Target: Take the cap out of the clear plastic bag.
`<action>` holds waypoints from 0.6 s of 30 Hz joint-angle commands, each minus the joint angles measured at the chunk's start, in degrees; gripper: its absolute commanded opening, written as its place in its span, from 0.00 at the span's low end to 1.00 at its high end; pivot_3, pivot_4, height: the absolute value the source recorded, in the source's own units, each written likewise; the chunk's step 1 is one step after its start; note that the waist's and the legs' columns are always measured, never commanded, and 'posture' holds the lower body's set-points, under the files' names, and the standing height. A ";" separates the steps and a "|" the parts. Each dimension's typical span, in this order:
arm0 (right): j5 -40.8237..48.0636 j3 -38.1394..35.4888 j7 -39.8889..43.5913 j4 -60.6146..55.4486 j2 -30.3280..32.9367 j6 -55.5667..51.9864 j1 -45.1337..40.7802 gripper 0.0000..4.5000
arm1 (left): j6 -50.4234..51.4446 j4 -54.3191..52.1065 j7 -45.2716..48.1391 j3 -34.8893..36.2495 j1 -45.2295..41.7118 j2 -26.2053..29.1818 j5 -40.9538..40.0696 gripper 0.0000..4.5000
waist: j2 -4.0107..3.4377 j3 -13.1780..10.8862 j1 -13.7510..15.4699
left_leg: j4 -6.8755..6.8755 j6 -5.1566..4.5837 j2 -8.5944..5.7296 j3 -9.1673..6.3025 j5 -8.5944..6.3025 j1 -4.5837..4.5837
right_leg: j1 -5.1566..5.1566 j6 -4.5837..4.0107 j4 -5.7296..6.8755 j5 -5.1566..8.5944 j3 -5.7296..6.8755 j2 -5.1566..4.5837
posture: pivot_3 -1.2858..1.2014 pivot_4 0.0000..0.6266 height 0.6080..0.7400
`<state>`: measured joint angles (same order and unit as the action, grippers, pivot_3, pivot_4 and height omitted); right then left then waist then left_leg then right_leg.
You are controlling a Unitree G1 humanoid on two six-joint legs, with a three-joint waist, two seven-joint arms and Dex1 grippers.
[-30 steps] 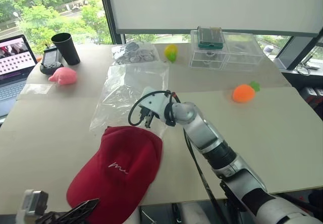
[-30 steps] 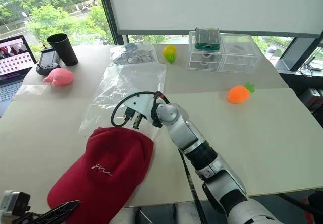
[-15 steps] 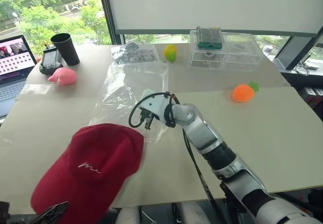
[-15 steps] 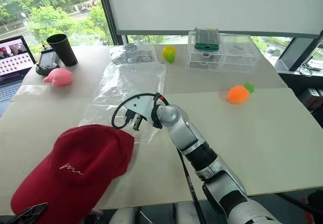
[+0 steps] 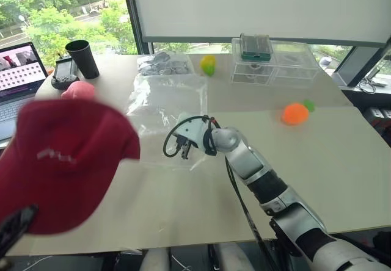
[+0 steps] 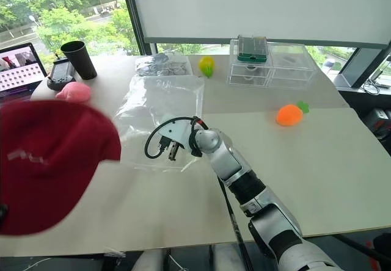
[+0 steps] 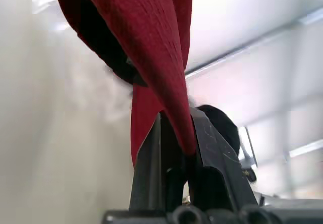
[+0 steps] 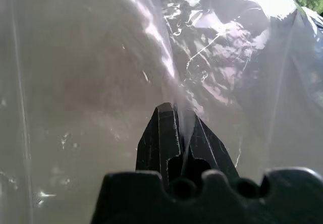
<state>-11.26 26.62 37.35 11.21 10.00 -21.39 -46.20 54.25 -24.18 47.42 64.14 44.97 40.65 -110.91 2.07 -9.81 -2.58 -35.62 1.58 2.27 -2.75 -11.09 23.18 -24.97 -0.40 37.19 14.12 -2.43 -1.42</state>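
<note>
We are looking at a dark red cap bearing a small white mark, a glossy clear plastic bag, a pink toy, a black cup, an orange carrot-shaped toy, a yellow-green toy and black fingers.

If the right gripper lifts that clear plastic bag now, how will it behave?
The clear plastic bag is thin and wrinkled, so it will probably drape limply instead of holding shape. Now that it looks empty, it is likely very light and may drift or flutter. The right gripper pinches only a small fold, and the glossy film could slip out.
</note>
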 commanded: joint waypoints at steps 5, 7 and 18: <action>-1.12 -0.54 -0.20 -1.88 0.09 0.65 -0.43 0.00 | -7.78 2.16 -25.04 -13.02 -37.80 0.94 -2.09 0.01 | 0.13 -0.01 0.14 | -0.32 0.00 -0.01 0.01 0.00 0.03 | 0.20 0.25 -0.06 -0.23 -0.02 0.04 | 0.52 0.24 1.00; -1.49 -0.54 -0.21 -2.59 0.40 0.19 0.01 0.00 | -10.49 4.10 -35.31 -18.33 -46.47 -1.01 -2.09 0.01 | 0.13 -0.05 0.40 | -0.35 0.00 0.00 0.04 0.00 -0.05 | 0.35 0.21 -0.13 -0.39 -0.08 0.03 | 0.52 0.24 1.00; -2.84 -1.17 -0.17 -10.14 2.98 -5.83 1.91 0.00 | -16.18 20.14 -64.52 -40.97 -63.64 -15.45 3.61 0.01 | 0.21 -0.05 0.90 | -0.44 0.01 -0.22 -0.03 0.00 -0.12 | 0.55 0.03 -0.10 -0.66 -0.11 -0.10 | 0.52 0.24 1.00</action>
<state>-13.46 26.58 37.31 4.75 12.66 -25.85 -44.37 37.77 -3.91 -15.27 24.17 -19.17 25.84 -108.95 2.28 -9.86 -1.67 -36.05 1.59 2.07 -2.81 -11.09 23.11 -24.47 -0.37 37.08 13.45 -2.52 -1.51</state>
